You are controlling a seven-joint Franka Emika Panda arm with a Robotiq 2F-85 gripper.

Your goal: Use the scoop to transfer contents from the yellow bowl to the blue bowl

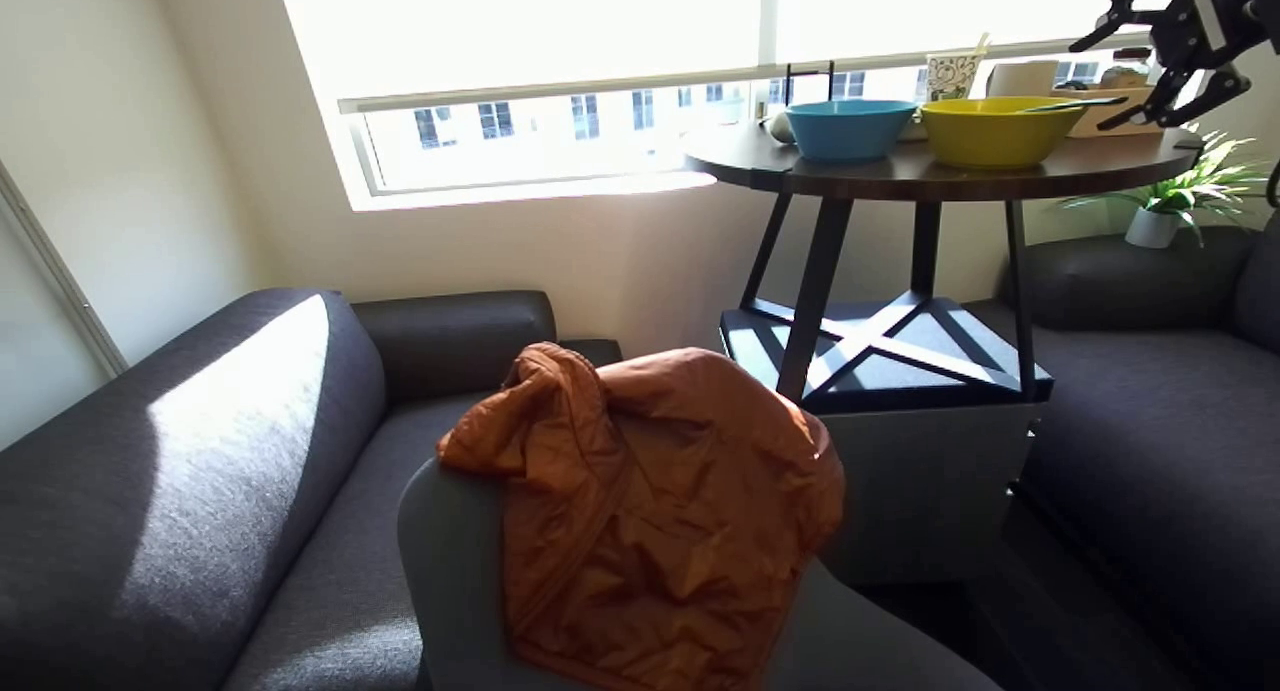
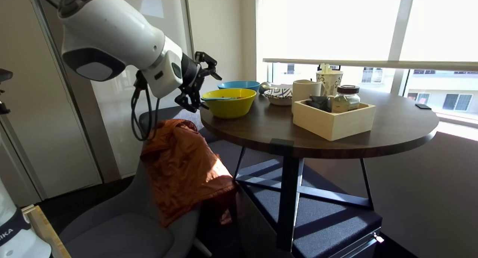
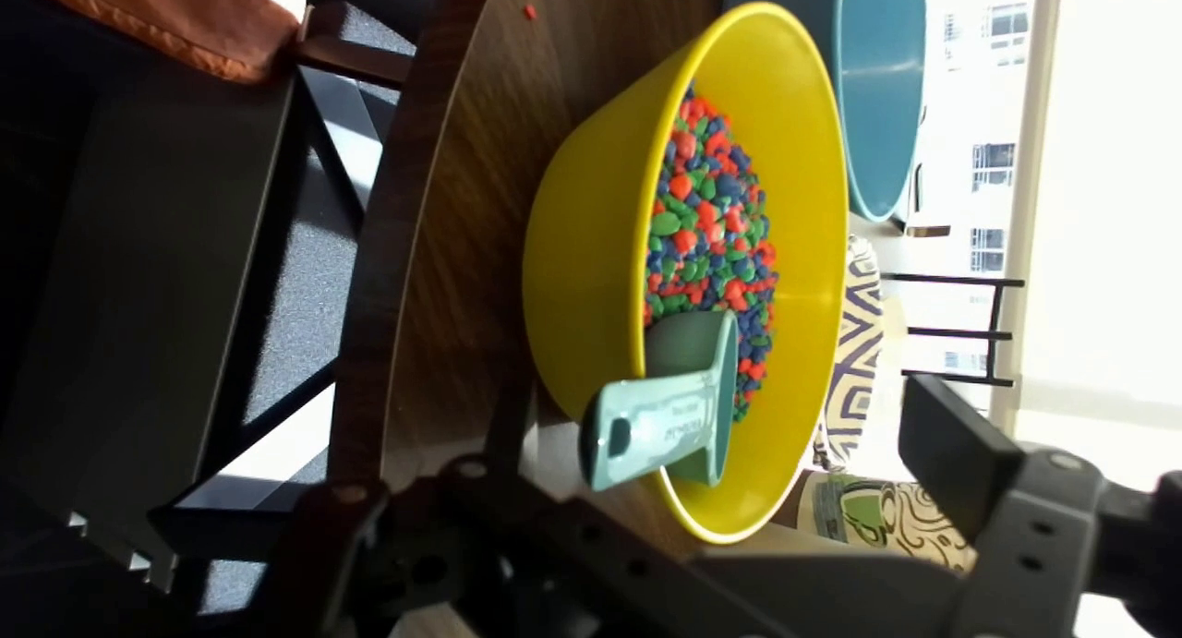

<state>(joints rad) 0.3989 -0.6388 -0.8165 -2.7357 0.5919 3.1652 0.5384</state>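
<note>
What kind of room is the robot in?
Probably a sitting room or lounge, in a home or an office I can't tell: there's a dark sofa, a round table by a window, and an orange jacket draped over a grey chair.

Left of centre in an exterior view, your Robotiq gripper point(image 2: 213, 93) hangs, jaws apart, near the yellow bowl point(image 2: 230, 107), blue bowl point(image 2: 239, 85) behind.

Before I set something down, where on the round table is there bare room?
Widest: on the table, between the wooden box and the small black object. Smaller: between the yellow bowl and the box. Crowded: around the mug, patterned bowl and patterned cup.
</note>
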